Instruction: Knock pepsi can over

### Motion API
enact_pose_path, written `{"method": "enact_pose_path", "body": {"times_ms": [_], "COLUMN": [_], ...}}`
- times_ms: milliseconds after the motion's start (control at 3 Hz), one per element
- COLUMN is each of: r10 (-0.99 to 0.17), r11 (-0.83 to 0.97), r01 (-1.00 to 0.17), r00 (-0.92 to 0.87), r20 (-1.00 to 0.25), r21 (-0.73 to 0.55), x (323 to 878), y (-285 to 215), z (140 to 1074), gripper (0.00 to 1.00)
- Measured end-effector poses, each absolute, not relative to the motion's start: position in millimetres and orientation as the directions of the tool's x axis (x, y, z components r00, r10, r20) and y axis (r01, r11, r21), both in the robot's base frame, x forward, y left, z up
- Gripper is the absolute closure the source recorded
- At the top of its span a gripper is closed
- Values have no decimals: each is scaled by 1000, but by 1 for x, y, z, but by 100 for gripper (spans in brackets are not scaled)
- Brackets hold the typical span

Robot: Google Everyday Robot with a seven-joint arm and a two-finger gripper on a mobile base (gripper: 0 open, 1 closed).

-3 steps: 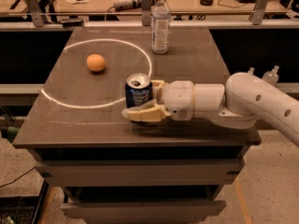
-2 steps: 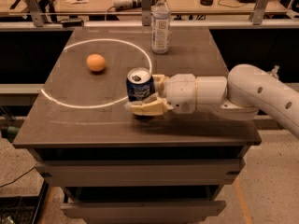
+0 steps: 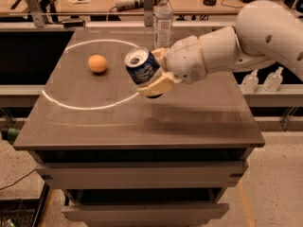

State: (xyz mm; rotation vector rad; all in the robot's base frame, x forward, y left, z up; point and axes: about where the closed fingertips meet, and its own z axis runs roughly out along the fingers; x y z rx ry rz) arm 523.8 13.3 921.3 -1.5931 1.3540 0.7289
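The pepsi can (image 3: 141, 66), dark blue with a silver top, is held tilted to the left, lifted above the grey table (image 3: 142, 122). My gripper (image 3: 154, 74) is shut on the can, with cream fingers (image 3: 158, 84) above and below it. The white arm reaches in from the right.
An orange (image 3: 97, 63) lies on the table at the left inside a white circle line (image 3: 75, 105). A clear water bottle (image 3: 163, 19) stands at the table's far edge. Two small bottles (image 3: 262, 81) sit on a shelf at the right. Cluttered desks lie behind.
The can stood upright on the table with the gripper around it. Now it is lifted off the table and tilted left, and the arm has risen.
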Motion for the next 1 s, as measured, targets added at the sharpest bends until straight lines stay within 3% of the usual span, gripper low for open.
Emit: {"method": "enact_pose_path", "body": {"times_ms": [667, 1000], "r10": [-758, -845], "r11": [-200, -273], "r01": [-928, -902], "r00": [350, 391], "r20": [-550, -364], "r21": [-315, -334], "x": [511, 509], "y": [11, -1], "z": [934, 928], "gripper": [100, 100]}}
